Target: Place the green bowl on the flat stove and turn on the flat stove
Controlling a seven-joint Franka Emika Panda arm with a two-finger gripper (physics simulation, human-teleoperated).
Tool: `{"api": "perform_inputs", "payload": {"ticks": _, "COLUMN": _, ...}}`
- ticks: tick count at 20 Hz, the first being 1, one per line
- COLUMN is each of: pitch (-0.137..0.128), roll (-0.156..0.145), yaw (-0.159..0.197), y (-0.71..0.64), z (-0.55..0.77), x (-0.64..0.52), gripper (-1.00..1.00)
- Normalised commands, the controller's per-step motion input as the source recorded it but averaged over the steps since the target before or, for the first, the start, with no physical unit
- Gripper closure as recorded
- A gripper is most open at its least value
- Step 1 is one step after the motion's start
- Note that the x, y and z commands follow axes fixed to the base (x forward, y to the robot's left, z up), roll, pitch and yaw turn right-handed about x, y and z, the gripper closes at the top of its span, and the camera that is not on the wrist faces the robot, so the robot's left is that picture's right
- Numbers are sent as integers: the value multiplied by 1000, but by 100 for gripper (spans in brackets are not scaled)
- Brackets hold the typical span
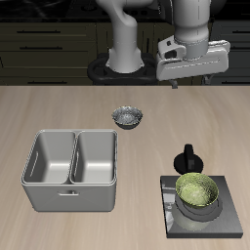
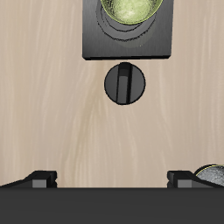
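- Green bowl (image 1: 196, 191) sits on the flat stove (image 1: 227, 217), over the ring marks, near the counter's front edge.
- Stove's black round knob (image 1: 188, 158) lies on the counter (image 1: 59, 107) just beside the plate's back edge.
- Gripper (image 1: 179, 82) hangs high above the counter's back part, well apart from bowl and stove; nothing is between the jaws.
- Jaws stand wide: the wrist view shows the two fingertips (image 2: 42, 178) far apart with bare wood between them.
- Wrist view looks straight down on the knob (image 2: 125, 84), its bar handle plain, with the stove plate (image 2: 96, 39) and part of the bowl (image 2: 131, 9) beyond it.
- Exterior view alone shows the grey two-compartment basin (image 1: 41, 190) and the whole of the grey-and-white patterned bowl (image 1: 127, 117), which stands farther back; the wrist view catches only a sliver of that bowl (image 2: 213, 174) beside one fingertip.
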Motion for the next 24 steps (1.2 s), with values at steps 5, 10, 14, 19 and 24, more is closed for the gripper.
{"api": "perform_inputs", "payload": {"ticks": 5, "pitch": -99, "roll": 12, "yaw": 24, "y": -41, "z": -15, "x": -243, "gripper": -100}}
{"api": "perform_inputs", "payload": {"ticks": 10, "pitch": -116, "roll": 1, "yaw": 62, "y": -132, "z": -180, "x": -228, "gripper": -100}}
{"api": "perform_inputs", "payload": {"ticks": 14, "pitch": -129, "roll": -70, "yaw": 45, "y": -172, "z": -146, "x": -179, "gripper": -100}}
{"api": "perform_inputs", "payload": {"ticks": 19, "pitch": 21, "roll": -5, "yaw": -32, "y": -92, "z": -204, "x": -50, "gripper": -100}}
{"api": "perform_inputs", "payload": {"ticks": 24, "pitch": 30, "roll": -2, "yaw": -9, "y": -18, "z": -193, "x": -64, "gripper": -100}}
